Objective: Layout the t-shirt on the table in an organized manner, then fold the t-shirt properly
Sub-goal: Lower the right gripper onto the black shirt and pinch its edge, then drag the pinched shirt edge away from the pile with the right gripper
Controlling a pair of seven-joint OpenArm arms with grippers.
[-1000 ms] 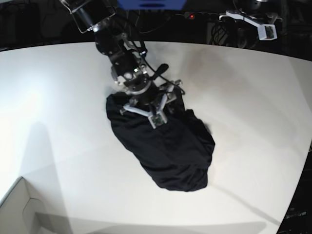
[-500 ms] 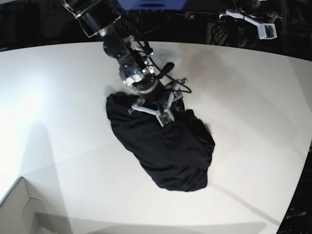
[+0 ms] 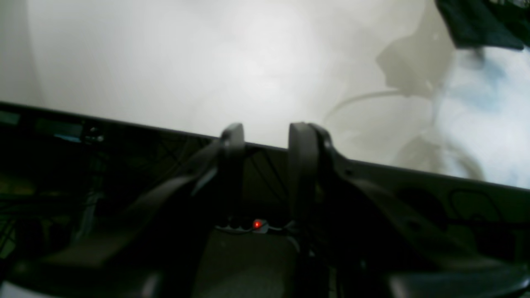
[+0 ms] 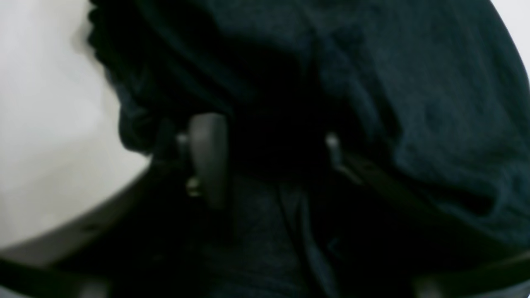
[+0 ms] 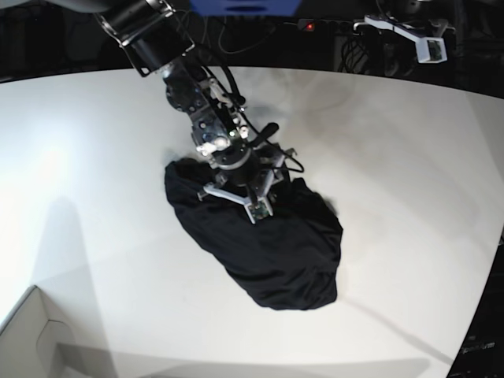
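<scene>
Layout stage: the plain black thin-fabric t-shirt (image 5: 264, 244) lies bunched mid-table on the smooth white table (image 5: 94, 157). The right gripper (image 4: 265, 153), at the heap's eleven o'clock edge, has fingers part-spread in cloth; whether it grips, I cannot tell. Left gripper (image 3: 263, 142), narrowly parted and empty, waits off-table. Next, I'd judge: pinch, lift, spread.

1. T-shirt (image 5: 268, 252) was plain solid black, no print.
2. Surface (image 5: 409, 173) was smooth white.
3. Right end effector (image 4: 265, 145) fingers (image 4: 207, 157) were dark grey.
4. Box corner (image 5: 31, 339) was white.

Bare table (image 5: 94, 157) all round t-shirt (image 5: 268, 244) heap (box corner (image 5: 31, 339) near edge)
</scene>
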